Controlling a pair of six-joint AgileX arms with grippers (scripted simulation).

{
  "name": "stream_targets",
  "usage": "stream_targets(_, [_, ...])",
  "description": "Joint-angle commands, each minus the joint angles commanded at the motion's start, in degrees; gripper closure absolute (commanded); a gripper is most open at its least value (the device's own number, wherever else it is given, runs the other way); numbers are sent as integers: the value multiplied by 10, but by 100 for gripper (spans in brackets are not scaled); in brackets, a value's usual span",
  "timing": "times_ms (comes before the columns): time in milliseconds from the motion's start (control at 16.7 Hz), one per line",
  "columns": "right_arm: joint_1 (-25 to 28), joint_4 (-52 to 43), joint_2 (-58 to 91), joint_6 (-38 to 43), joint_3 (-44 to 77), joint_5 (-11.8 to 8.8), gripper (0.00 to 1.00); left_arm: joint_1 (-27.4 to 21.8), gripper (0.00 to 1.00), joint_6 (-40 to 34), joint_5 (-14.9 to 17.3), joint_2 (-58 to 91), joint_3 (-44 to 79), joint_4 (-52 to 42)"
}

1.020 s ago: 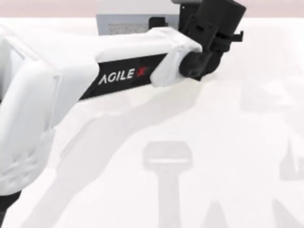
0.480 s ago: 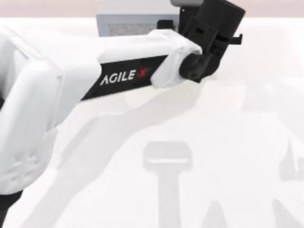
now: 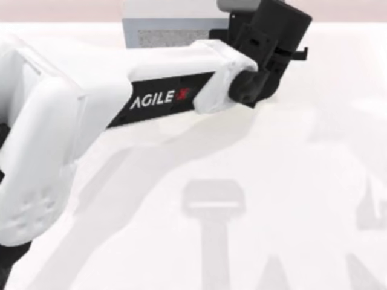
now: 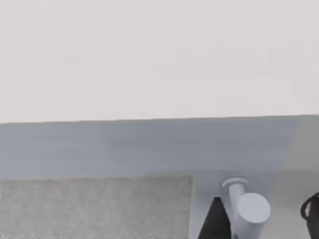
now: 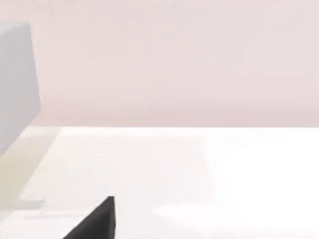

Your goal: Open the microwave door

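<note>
The light grey microwave (image 3: 169, 15) stands at the table's far edge, largely hidden by my left arm. Its door shows a speckled mesh window (image 4: 94, 206) and a slim bar handle (image 4: 249, 211) beside it. My left gripper (image 3: 227, 29) is at the door's right side, and in the left wrist view one black finger (image 4: 217, 226) presses against the handle. A dark rounded shape (image 4: 311, 214) sits at the picture's edge beyond the bar. The knobs are hidden. In the right wrist view only one finger (image 5: 97, 224) of my right gripper shows, low over the table, with the microwave's side (image 5: 17, 84) far off.
The white table (image 3: 290, 181) carries only soft shadows of the arms. My left forearm (image 3: 163, 96) spans from the near left to the microwave. A pale pink wall (image 5: 174, 59) runs behind the table.
My left arm's elbow has risen and its forearm shifted slightly right. The gripper edged a little left at the handle, and more of the mesh window now shows.
</note>
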Motion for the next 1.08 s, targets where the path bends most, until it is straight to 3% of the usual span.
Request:
stream_targets(60, [0,0,0,0,0,0,0,0,100,0,0,0,0,0])
stream_targets(120, [0,0,0,0,0,0,0,-32,100,1,0,-13,-27,-6])
stream_targets(480, [0,0,0,0,0,0,0,-28,100,-22,22,33,66,-98])
stream_targets(1080, [0,0,0,0,0,0,0,5,100,-117,137,193,505,-585])
